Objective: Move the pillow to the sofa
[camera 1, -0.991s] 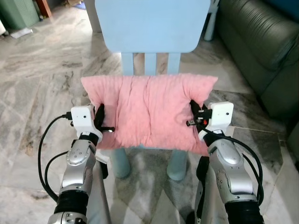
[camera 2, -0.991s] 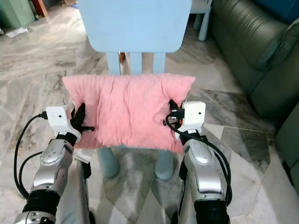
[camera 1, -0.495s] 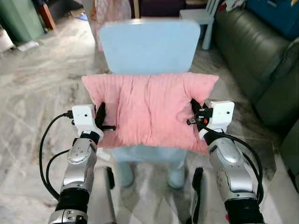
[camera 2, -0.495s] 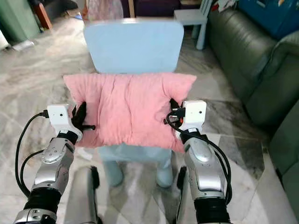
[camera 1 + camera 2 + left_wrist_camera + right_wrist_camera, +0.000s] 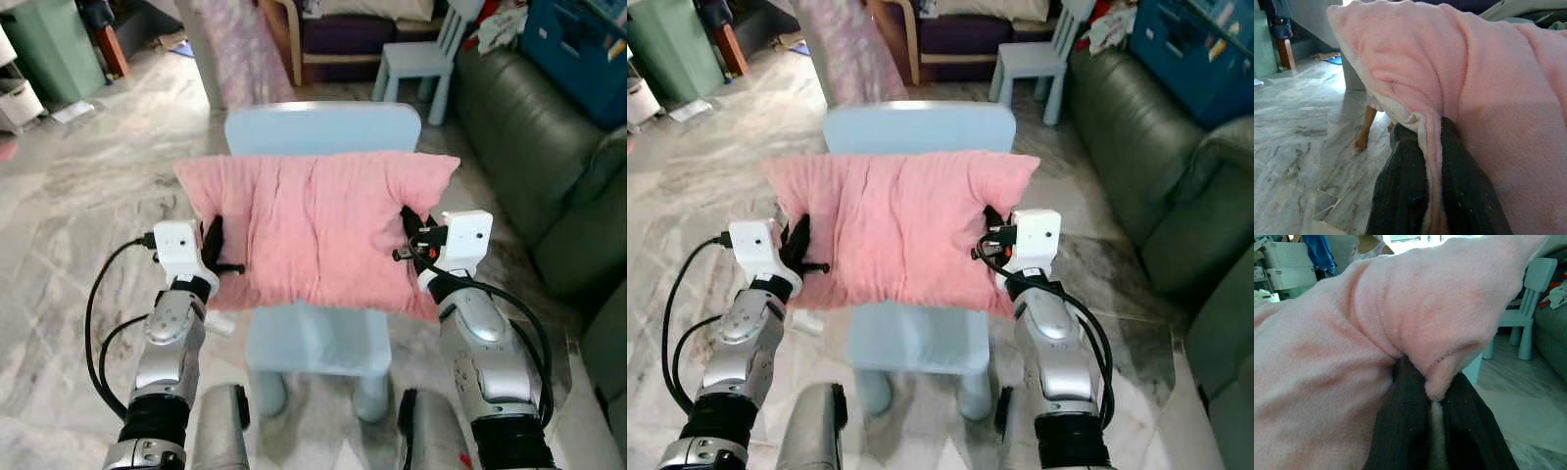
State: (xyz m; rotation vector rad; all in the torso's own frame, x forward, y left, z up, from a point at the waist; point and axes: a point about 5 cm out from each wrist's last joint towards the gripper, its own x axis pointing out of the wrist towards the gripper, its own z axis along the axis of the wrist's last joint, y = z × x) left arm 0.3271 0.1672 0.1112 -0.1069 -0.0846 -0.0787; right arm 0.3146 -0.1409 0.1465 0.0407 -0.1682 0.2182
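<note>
Pink pillow (image 5: 315, 230) hangs above the blue chair (image 5: 318, 338), each edge pinched tight by left gripper (image 5: 212, 245) and right gripper (image 5: 409, 233); keeping it level, a turn toward the sofa (image 5: 558, 157) at 2 o'clock looks wise.

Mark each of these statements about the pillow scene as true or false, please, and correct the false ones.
1. Both grippers pinch the pink pillow at opposite edges. True: the left gripper and the right gripper are each shut on it.
2. The pillow lies flat on the chair seat. False: it is held up in front of the light blue chair.
3. The dark green sofa is on the robot's right. True.
4. The pillow already rests on the sofa. False: it is not yet there.
5. A second small blue chair stands farther back. True.
</note>
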